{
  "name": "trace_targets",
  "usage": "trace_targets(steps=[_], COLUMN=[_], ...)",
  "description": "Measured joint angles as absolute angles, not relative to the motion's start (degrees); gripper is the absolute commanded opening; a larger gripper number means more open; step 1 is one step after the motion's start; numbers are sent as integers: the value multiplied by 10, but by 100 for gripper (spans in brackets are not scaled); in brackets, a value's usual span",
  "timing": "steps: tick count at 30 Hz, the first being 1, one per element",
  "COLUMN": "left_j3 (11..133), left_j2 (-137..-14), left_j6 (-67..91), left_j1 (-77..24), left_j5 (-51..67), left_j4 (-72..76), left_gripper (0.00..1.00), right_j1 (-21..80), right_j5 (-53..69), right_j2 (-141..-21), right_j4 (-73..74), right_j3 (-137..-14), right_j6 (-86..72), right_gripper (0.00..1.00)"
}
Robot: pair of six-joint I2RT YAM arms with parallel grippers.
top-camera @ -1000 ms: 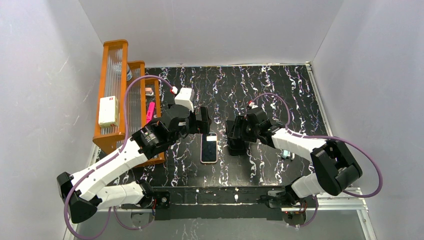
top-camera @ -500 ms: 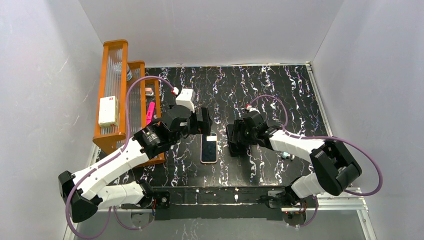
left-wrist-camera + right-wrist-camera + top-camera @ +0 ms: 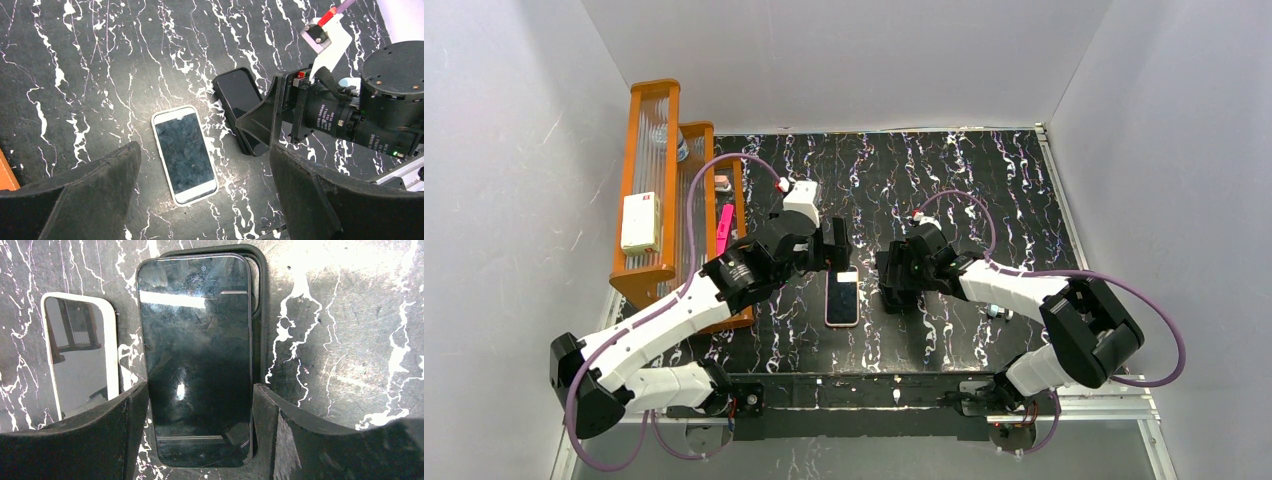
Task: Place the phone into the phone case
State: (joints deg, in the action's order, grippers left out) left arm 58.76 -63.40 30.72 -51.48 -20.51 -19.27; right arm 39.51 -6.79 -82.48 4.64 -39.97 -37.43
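Pale-pink-rimmed phone, flat on table [image 3: 75, 75]; left hand [image 3: 834, 252] wide above; right hand [image 3: 892, 287] pinching black phone [image 3: 197, 340] beside.

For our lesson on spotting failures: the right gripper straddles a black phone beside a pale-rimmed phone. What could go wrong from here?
1. The phone lies offset on a black shell whose rim shows along its top and right side; lifting with the right gripper might drag or snag that shell.
2. The pale-rimmed phone lies close beside it, so a gripper finger could nudge it out from under the open left gripper.
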Motion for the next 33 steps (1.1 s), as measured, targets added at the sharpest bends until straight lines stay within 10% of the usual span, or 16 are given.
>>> trace_targets(steps=[18,33], left_j3=[590,598], left_j2=[-666,-724], left_j6=[309,327], left_j1=[-515,-515], left_j5=[-194,-176], left_j4=[-189,-183], left_gripper=[98,87], right_j1=[395,378], right_j5=[-71,-53], right_j2=[-804,-799], right_j4=[98,133], right_j3=[-426,-445], right_j6=[-368,-326], right_gripper=[94,66])
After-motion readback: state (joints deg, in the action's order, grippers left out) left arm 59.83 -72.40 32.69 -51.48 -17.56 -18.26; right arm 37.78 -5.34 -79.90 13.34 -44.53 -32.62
